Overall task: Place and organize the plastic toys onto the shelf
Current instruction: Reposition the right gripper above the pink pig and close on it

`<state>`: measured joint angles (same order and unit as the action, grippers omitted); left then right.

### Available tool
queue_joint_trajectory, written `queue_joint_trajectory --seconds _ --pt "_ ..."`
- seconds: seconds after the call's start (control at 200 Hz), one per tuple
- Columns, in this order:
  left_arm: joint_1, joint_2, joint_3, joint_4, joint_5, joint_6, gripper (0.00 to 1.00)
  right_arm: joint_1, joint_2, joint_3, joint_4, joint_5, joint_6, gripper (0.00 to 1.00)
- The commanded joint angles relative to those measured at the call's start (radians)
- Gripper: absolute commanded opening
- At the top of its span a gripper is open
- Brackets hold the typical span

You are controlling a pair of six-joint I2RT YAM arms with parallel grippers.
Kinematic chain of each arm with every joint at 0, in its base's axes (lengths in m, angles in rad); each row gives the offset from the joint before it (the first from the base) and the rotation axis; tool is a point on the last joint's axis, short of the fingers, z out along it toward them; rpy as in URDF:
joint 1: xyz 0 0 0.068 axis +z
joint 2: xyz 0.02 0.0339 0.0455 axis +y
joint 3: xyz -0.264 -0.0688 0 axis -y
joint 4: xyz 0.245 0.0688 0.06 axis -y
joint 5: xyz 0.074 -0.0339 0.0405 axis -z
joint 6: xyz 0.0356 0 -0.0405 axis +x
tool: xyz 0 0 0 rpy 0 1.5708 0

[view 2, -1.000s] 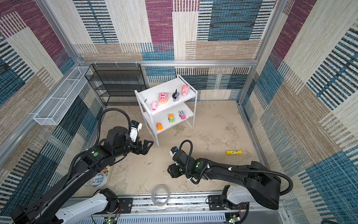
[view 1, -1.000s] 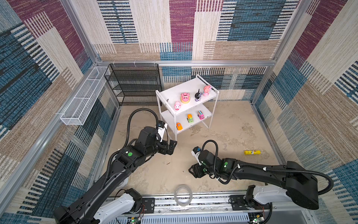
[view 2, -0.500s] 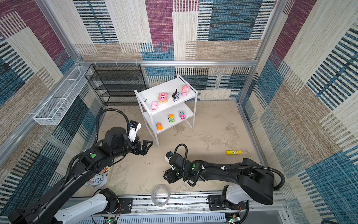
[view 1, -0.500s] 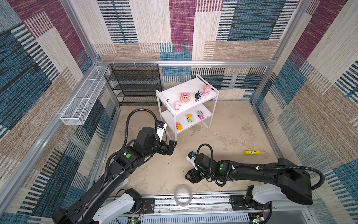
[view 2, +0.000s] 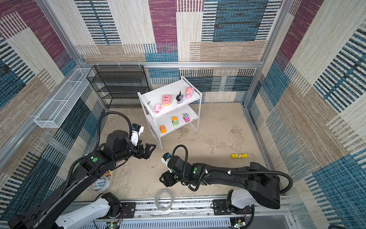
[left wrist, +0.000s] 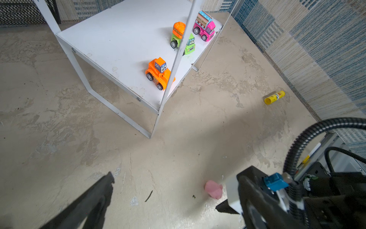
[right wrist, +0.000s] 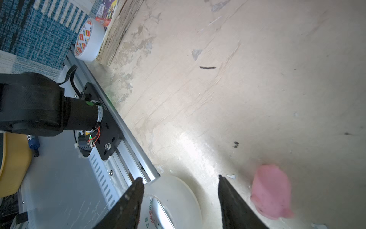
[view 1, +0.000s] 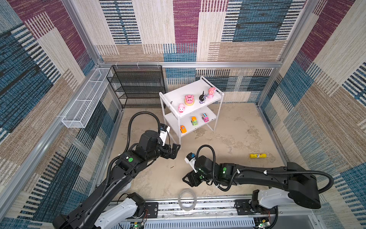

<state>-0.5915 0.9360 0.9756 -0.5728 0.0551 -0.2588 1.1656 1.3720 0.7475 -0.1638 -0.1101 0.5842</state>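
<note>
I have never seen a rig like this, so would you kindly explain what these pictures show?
Two robot arms, each ending in a two-fingered gripper, work on a walled tabletop. Two pictures look down from overhead; two come from wrist cameras. The white shelf holds four figures on top and three cars below. On the tabletop lie a yellow tube, one pink toy and, at the front edge, a tape ring. The left gripper and right gripper are both open, holding nothing; the pink toy lies beside the right one.
</note>
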Motion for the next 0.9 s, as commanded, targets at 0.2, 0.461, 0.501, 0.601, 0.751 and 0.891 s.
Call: queue_joint_trajectory --seconds 0.2,0.461,0.501,0.601,0.751,0.891 --pt "0.004 0.001 -0.004 0.015 0.002 0.05 0.99 0.001 -0.12 -0.212 0.037 0.243 0.003 0.58" --pt "0.016 0.006 0.017 0.003 0.0 0.087 0.99 0.001 -0.165 -0.302 0.11 0.259 -0.014 0.57" --pt "0.018 0.005 0.015 0.004 0.004 0.087 0.99 0.002 -0.158 -0.305 0.125 0.254 -0.018 0.57" --pt "0.022 -0.001 0.009 0.007 0.008 0.086 0.99 0.011 -0.142 -0.316 0.156 0.249 -0.033 0.56" --pt "0.027 -0.017 -0.002 0.005 0.003 0.087 0.99 0.026 -0.122 -0.32 0.194 0.236 -0.05 0.56" --pt "0.03 -0.027 -0.005 0.009 0.003 0.088 0.99 0.033 -0.075 -0.311 0.211 0.235 -0.056 0.55"
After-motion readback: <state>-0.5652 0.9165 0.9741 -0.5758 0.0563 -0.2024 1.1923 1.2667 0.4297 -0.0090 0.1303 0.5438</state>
